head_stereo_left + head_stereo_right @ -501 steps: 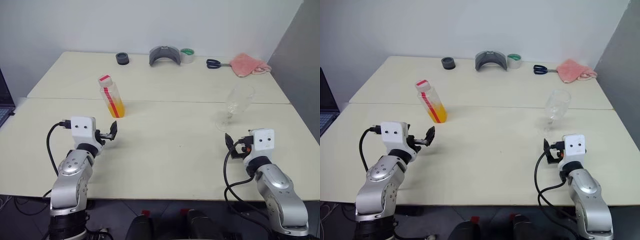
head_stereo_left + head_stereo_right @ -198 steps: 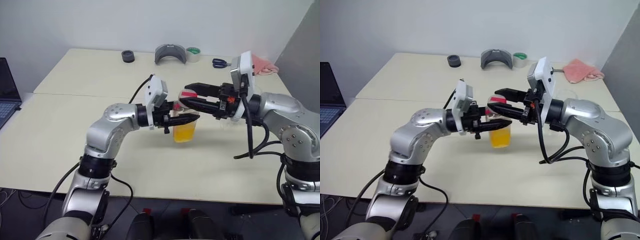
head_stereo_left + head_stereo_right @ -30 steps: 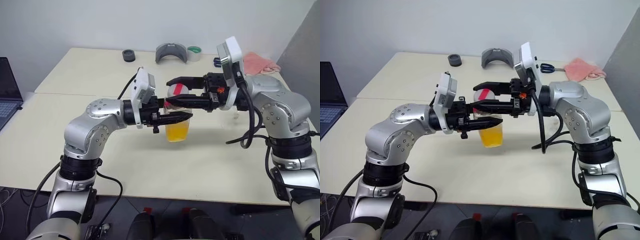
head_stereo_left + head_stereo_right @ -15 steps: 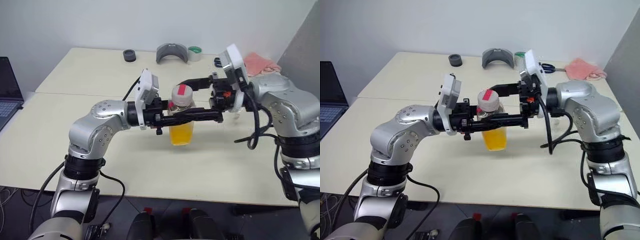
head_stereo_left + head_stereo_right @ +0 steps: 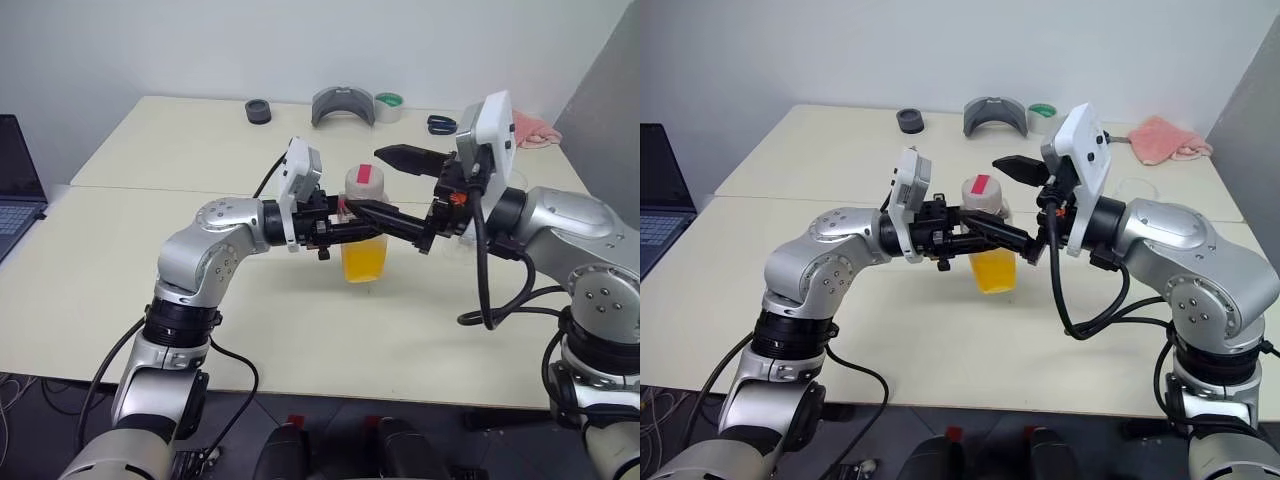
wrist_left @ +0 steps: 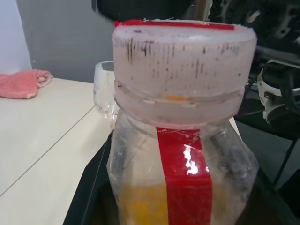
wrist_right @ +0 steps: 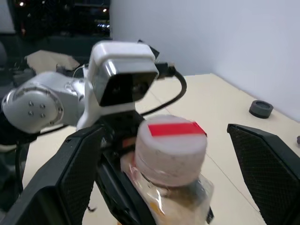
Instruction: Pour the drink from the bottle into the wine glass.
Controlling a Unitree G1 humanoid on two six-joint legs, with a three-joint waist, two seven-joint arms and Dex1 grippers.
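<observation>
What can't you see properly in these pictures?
- Wine glass: head views, mostly hidden behind the right arm; left wrist view, stem and foot hidden by the bottle.
- Bottle's bottom: cut off by the edge in both wrist views.
- Scissors: partly hidden behind the right gripper's camera housing.

1. Bottle [image 6: 183, 173]: clear plastic, scuffed; glossy red label.
2. Cap [image 7: 171, 143]: matt white plastic.
3. Wine glass [image 6: 105, 91]: clear, shiny.
4. My right gripper [image 7: 164, 187]: textured blk plastic.
5. Cloth [image 6: 21, 83]: pink, fuzzy.

Counted 1 bottle [image 5: 364, 225], 1 wine glass [image 6: 105, 93], 2 grippers (left [image 5: 372, 222], right [image 5: 392, 182]), 1 pink cloth [image 5: 538, 130], 1 scissors [image 5: 441, 123], 1 tape roll [image 5: 388, 106], 1 black ring [image 5: 259, 110], 1 grey holder [image 5: 343, 105], 1 laptop [image 5: 17, 180], 2 tables [image 5: 150, 160].
</observation>
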